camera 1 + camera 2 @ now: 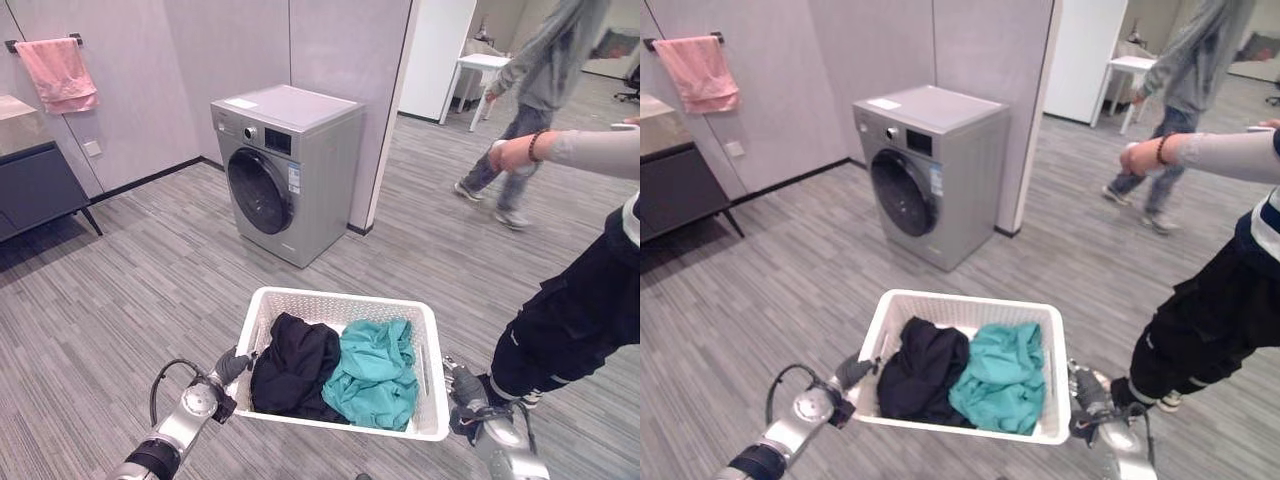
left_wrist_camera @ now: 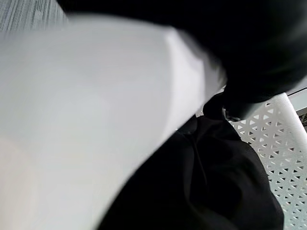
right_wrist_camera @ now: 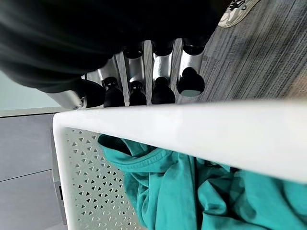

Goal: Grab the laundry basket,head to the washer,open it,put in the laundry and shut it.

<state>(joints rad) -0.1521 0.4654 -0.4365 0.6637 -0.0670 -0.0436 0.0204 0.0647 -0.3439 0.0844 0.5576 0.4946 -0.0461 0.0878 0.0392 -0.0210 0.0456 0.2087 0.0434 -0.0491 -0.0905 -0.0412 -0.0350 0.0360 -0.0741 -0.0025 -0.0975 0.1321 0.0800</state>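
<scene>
A white perforated laundry basket hangs in front of me above the floor. It holds a black garment on the left and a teal garment on the right. My left hand grips the basket's left rim, and its dark fingertip hooks over the rim by the black garment. My right hand holds the right rim, its fingers outside the basket under the white edge. The silver washer stands ahead against the wall, its round dark door closed.
A person in dark trousers stands close on the right, one arm stretched over the floor. Another person in grey walks at the back right near a white table. At the left stand a dark cabinet and a pink towel.
</scene>
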